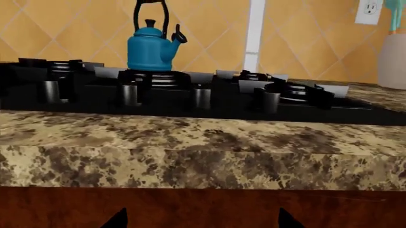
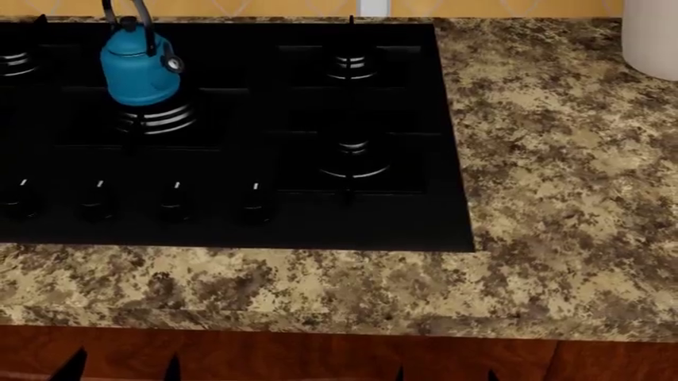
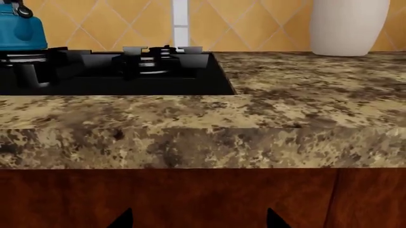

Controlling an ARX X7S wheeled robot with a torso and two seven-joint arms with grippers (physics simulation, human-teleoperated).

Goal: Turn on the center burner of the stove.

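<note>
The stove is a black glass cooktop set in the granite counter. The center burner, with wide silver rings, sits under a blue kettle. It also shows in the left wrist view, below the kettle. A row of small black knobs runs along the stove's front; they also show in the left wrist view. My left gripper is open and empty, low before the counter's front. My right gripper is open and empty beside it.
Two smaller burners stand at the stove's right side. A white jar stands at the back right of the granite counter. Brown cabinet fronts lie below the counter edge. A wall outlet is behind.
</note>
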